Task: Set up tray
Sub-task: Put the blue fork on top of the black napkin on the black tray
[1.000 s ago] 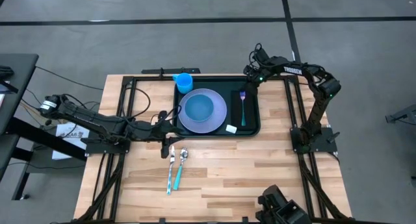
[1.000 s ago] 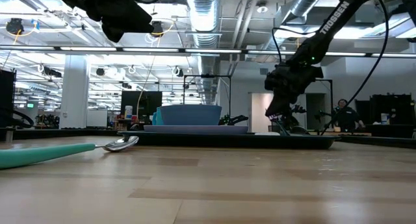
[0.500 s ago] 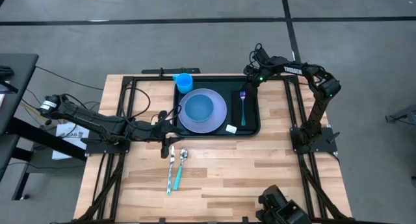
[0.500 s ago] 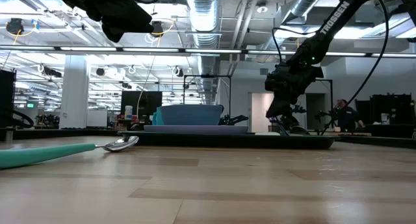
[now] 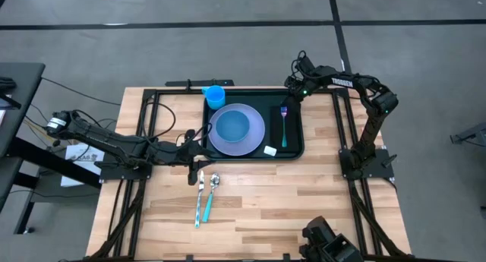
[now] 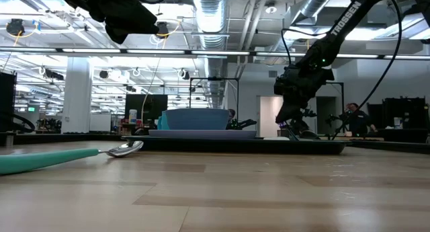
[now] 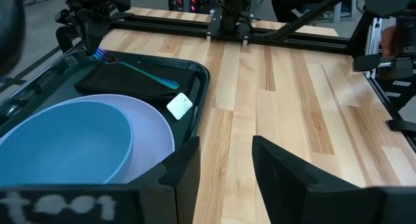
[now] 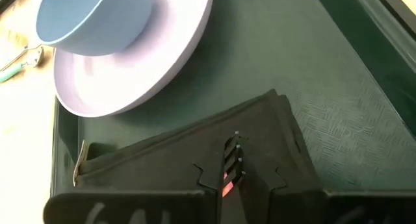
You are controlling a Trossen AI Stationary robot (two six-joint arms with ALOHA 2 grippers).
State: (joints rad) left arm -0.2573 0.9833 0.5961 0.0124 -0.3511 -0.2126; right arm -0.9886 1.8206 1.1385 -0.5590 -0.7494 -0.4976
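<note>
Dark green-black tray (image 5: 295, 133) on a pale, striped wood-plank desk (image 5: 266, 201). On it: a lavender plate (image 5: 257, 137) holding a light blue bowl (image 5: 231, 126), a brighter blue cup (image 5: 216, 96), and a black napkin (image 5: 278, 133) under a teal-handled fork (image 5: 284, 125) with purple tines, just below the black right tool (image 5: 292, 93). A small white tag (image 5: 270, 150) lies beside the napkin. Near the black left tool (image 5: 199, 154), teal-handled silver cutlery (image 5: 205, 195).

The table (image 5: 258, 201) is made of light wood boards. A big dark tray (image 5: 295, 133) sits on it at the far side, near the middle. Nearer, just left of the middle, a knife (image 5: 200, 197) and a spoon (image 5: 210, 194) with blue-green handles lie side by side on the wood, close to the tray's near edge.
</note>
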